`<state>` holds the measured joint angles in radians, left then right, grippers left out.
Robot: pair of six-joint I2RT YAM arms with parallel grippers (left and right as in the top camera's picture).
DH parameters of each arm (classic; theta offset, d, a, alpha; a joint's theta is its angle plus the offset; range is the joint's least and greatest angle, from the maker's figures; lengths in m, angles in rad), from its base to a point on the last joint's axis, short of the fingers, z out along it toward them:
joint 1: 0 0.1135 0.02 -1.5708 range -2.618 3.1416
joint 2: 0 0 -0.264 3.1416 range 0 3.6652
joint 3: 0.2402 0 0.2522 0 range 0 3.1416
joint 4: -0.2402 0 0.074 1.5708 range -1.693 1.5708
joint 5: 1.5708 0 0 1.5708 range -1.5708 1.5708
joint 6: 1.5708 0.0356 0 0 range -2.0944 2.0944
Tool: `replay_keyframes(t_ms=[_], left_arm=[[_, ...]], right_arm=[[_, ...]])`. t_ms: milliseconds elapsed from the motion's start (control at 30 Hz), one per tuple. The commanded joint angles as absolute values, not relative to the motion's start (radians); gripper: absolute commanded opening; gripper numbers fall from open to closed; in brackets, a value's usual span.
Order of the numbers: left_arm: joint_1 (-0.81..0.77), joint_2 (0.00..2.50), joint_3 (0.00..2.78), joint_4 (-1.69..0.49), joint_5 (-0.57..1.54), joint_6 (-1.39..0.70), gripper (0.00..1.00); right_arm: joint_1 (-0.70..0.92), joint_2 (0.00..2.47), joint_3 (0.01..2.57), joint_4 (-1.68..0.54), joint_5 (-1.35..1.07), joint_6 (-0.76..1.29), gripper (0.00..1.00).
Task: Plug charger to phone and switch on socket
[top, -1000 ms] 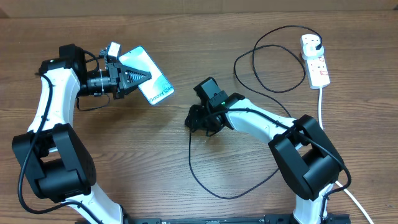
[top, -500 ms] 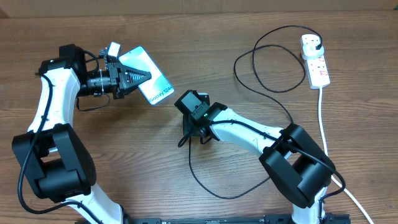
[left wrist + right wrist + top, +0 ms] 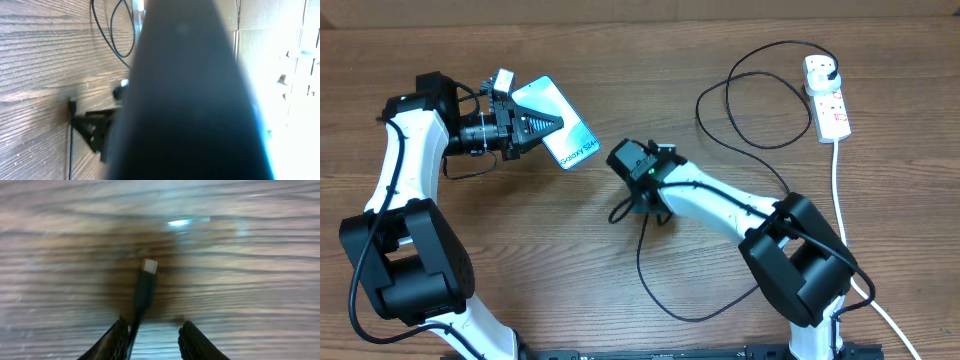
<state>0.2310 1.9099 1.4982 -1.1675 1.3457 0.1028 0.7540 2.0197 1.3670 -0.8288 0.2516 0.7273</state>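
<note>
My left gripper (image 3: 542, 122) is shut on the phone (image 3: 568, 132), holding it tilted above the table with its cyan screen up. In the left wrist view the phone's dark body (image 3: 190, 100) fills most of the frame. The charger's thin black cable (image 3: 760, 95) loops across the table from a black plug in the white socket (image 3: 828, 102). Its connector tip (image 3: 150, 266) lies on the wood just ahead of my right gripper (image 3: 152, 340). That gripper's jaws stand apart, and the cable (image 3: 144, 294) runs between them against the left finger (image 3: 117, 339). From overhead, my right gripper (image 3: 640, 208) points down at the tabletop.
A thick white cord (image 3: 837, 175) runs from the socket toward the table's front right. A wide loop of the black cable (image 3: 670, 300) lies in front of the right arm. Cardboard lines the table's far edge (image 3: 640, 8).
My right gripper turned and shifted slightly right and its jaws have narrowed around the cable. The cable's end and lower loop shifted with it. The left arm and phone have not moved.
</note>
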Motion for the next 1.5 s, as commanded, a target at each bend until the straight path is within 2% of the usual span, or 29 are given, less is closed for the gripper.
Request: replay_keyframes(t_ms=[0, 233, 600, 867, 933, 1133, 1267, 1400, 1467], left_arm=[[0.229, 1.902, 1.509, -1.174, 1.376, 0.097, 0.04], [0.229, 1.902, 1.509, -1.174, 1.376, 0.097, 0.04], [0.229, 1.902, 1.509, -1.177, 1.350, 0.097, 0.04], [0.229, 1.902, 1.509, -1.177, 1.350, 0.096, 0.04], [0.229, 1.902, 1.509, -1.176, 1.350, 0.097, 0.04], [0.229, 1.902, 1.509, -1.177, 1.350, 0.097, 0.04], [0.229, 1.902, 1.509, -1.177, 1.350, 0.097, 0.04], [0.229, 1.902, 1.509, -1.177, 1.350, 0.097, 0.04], [0.229, 1.902, 1.509, -1.177, 1.350, 0.097, 0.04]], right_arm=[[0.719, 2.025, 1.427, -0.881, 0.282, 0.773, 0.33], [0.713, 2.025, 1.428, -0.842, 0.110, 0.851, 0.35], [0.713, 2.079, 1.422, -0.789, 0.164, 0.897, 0.33], [0.713, 2.112, 1.422, -0.792, 0.216, 0.897, 0.29], [0.713, 2.112, 1.422, -0.796, 0.216, 0.897, 0.25], [0.713, 2.112, 1.422, -0.798, 0.215, 0.897, 0.24], [0.713, 2.112, 1.422, -0.801, 0.207, 0.894, 0.18], [0.713, 2.112, 1.422, -0.801, 0.204, 0.894, 0.06], [0.713, 2.112, 1.422, -0.800, 0.200, 0.893, 0.04]])
